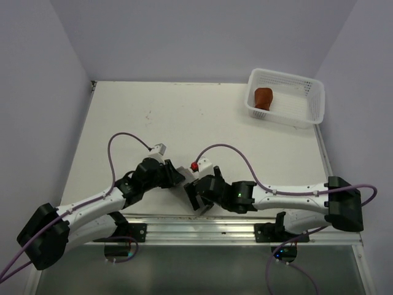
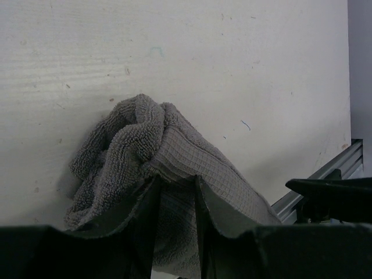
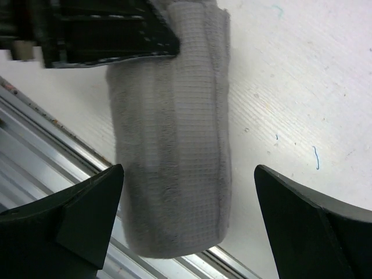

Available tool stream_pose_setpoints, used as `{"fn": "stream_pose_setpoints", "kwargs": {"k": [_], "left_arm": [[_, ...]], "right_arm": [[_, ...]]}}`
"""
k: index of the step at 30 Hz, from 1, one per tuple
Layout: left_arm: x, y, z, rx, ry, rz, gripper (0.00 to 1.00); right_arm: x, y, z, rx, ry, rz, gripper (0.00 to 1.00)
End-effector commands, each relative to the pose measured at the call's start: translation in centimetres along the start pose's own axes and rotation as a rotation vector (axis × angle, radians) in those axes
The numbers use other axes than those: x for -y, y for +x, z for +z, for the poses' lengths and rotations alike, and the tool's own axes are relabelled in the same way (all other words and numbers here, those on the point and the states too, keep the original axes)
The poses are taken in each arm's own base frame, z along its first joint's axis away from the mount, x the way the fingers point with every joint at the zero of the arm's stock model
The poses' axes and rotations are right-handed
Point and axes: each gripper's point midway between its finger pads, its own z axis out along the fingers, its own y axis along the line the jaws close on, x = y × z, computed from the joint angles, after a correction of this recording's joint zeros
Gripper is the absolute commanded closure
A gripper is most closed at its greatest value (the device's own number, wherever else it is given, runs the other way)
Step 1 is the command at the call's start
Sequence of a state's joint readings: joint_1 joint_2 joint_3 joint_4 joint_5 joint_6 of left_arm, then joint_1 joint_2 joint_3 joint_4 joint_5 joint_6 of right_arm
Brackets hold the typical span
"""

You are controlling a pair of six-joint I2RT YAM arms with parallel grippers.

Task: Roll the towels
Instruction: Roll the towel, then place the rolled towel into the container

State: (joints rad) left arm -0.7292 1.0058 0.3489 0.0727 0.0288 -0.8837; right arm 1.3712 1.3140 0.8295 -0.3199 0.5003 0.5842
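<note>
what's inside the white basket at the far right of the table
A rolled rust-brown towel sits in the white mesh basket, near its left end; the rest of its floor looks bare. Anything under the towel is covered.

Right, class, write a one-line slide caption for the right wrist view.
Open right fingers flank the rolled grey towel; left fingers pinch its far end.
</note>
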Motion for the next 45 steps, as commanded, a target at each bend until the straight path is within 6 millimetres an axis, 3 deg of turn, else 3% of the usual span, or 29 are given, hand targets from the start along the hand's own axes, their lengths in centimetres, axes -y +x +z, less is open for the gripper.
{"fn": "stream_pose_setpoints", "kwargs": {"k": [1,7,17,22,33,45], "left_arm": [[-2.9,2.3,-0.3,-0.055,-0.093,-0.007,0.66],[-3.7,3.0,-0.7,-0.075,-0.118,-0.012,0.66],[-4.7,3.9,-1.3,-0.083,-0.129,-0.026,0.66],[-4.8,4.0,-1.4,-0.082,-0.126,-0.027,0.66],[-5.2,4.4,-1.5,-0.083,-0.127,-0.033,0.66],[-5.0,4.3,-1.3,-0.082,-0.120,-0.034,0.66]], "right_arm": [[-1.1,-0.7,0.4,-0.011,-0.152,0.110,0.02],[-1.8,-1.0,1.2,-0.030,-0.253,0.144,0.01],[-0.4,-1.2,3.8,-0.063,-0.213,0.140,0.01],[-0.6,-1.7,4.4,-0.078,-0.241,0.130,0.01],[-1.4,2.0,6.7,-0.177,-0.262,0.164,0.01],[-2.7,3.8,6.7,-0.215,-0.306,0.165,0.01]]}}
